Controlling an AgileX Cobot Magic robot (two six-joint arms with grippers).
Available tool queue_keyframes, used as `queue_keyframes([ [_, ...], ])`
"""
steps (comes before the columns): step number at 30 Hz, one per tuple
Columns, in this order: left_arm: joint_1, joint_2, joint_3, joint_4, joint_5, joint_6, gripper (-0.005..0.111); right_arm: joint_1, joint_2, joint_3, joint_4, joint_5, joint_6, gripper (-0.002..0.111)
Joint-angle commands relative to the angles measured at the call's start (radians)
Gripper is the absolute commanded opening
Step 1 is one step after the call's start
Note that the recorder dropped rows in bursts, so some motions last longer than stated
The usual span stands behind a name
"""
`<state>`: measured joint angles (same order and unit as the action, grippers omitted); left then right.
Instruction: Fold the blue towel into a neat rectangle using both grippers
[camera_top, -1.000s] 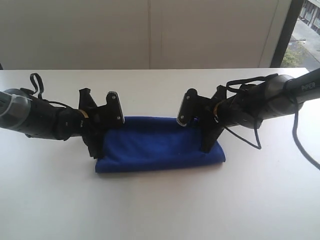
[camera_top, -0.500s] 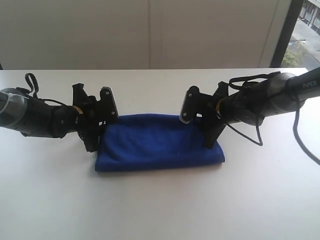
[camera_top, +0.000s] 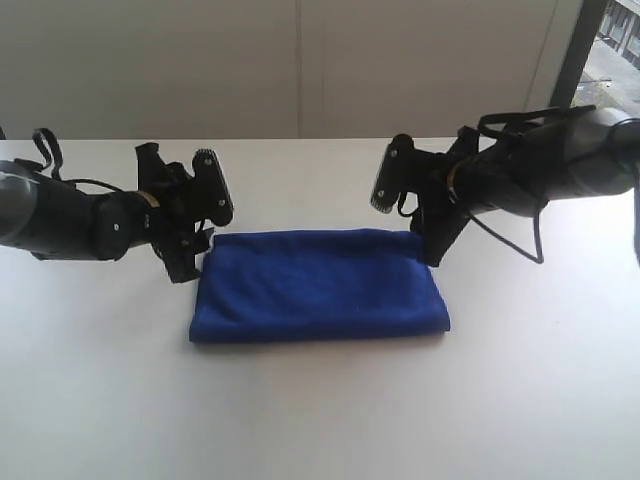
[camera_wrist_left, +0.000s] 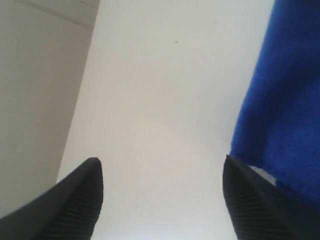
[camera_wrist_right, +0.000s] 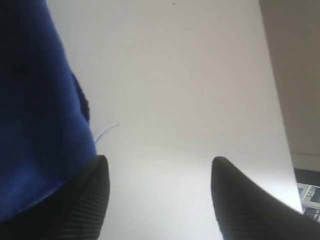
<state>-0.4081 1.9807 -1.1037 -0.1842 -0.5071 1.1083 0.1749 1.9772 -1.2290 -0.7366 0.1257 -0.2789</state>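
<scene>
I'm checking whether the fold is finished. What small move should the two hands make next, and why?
Probably lift both clear: the left hand and right hand stand open, holding nothing, and the blue towel already lies as a flat rectangle on the table.

No legible text, brand, number or sign appears in any view. A small white patch (camera_wrist_left: 261, 172) at the edge of the deep blue terry cloth towel (camera_wrist_left: 285, 100) carries no resolvable print. Pale marks (camera_wrist_right: 309, 196) beyond the edge of the white table (camera_wrist_right: 175, 75) are too blurred to read.
</scene>
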Motion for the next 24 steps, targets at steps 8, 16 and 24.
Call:
queue_keyframes([
  [8,-0.055,-0.157,0.004,-0.133,0.434,-0.239,0.023,-0.003,-0.117,-0.005,0.048,0.117,0.54,0.037],
  [16,-0.082,-0.131,0.003,-0.137,0.523,-0.384,0.0,0.045,-0.111,-0.005,0.653,0.284,-0.115,0.0],
  [24,-0.082,-0.066,0.003,-0.137,0.684,-0.399,0.0,0.043,-0.019,-0.007,1.009,0.482,-0.418,0.0],
])
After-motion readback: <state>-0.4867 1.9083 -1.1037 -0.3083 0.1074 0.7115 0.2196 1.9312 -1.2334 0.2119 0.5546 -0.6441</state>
